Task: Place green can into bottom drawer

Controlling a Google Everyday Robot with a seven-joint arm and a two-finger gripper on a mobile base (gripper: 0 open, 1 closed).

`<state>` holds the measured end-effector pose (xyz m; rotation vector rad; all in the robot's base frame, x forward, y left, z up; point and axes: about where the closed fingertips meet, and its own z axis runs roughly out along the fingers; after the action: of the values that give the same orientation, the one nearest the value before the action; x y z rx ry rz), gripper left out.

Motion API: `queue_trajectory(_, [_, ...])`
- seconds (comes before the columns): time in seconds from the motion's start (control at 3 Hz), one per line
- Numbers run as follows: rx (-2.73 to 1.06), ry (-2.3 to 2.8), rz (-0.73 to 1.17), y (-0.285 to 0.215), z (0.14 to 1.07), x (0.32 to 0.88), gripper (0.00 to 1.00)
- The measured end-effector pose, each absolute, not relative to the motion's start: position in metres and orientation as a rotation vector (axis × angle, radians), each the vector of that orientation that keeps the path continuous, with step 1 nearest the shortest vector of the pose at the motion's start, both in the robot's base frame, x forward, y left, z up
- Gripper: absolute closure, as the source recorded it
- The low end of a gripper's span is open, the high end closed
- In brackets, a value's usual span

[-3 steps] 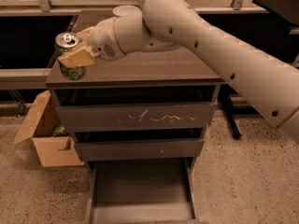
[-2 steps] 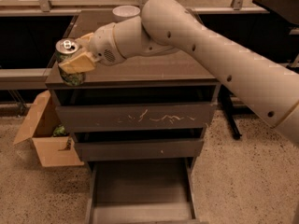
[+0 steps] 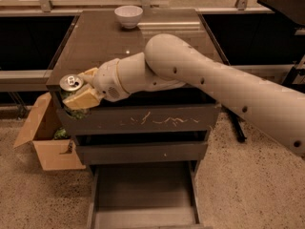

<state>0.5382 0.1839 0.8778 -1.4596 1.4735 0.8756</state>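
My gripper is shut on the green can, whose silver top with pull tab faces up. Its green side shows below the lower finger. The can is held in the air at the cabinet's front left corner, level with the top drawer with pale scratches. The bottom drawer is pulled open toward me at the cabinet's foot, its flat floor bare. It lies well below and to the right of the can.
A white bowl stands at the back of the cabinet top. The middle drawer is shut. An open cardboard box sits on the floor left of the cabinet. Dark furniture legs stand at the right.
The gripper has carried the can forward and down, from above the cabinet's top left corner to in front of the top drawer's left end.
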Motion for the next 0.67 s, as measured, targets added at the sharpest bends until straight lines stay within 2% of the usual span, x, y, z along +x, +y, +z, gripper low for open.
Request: queue_trajectory(0.67, [-1.41, 1.562, 1.031, 0.18, 0.779, 0.5, 1.0])
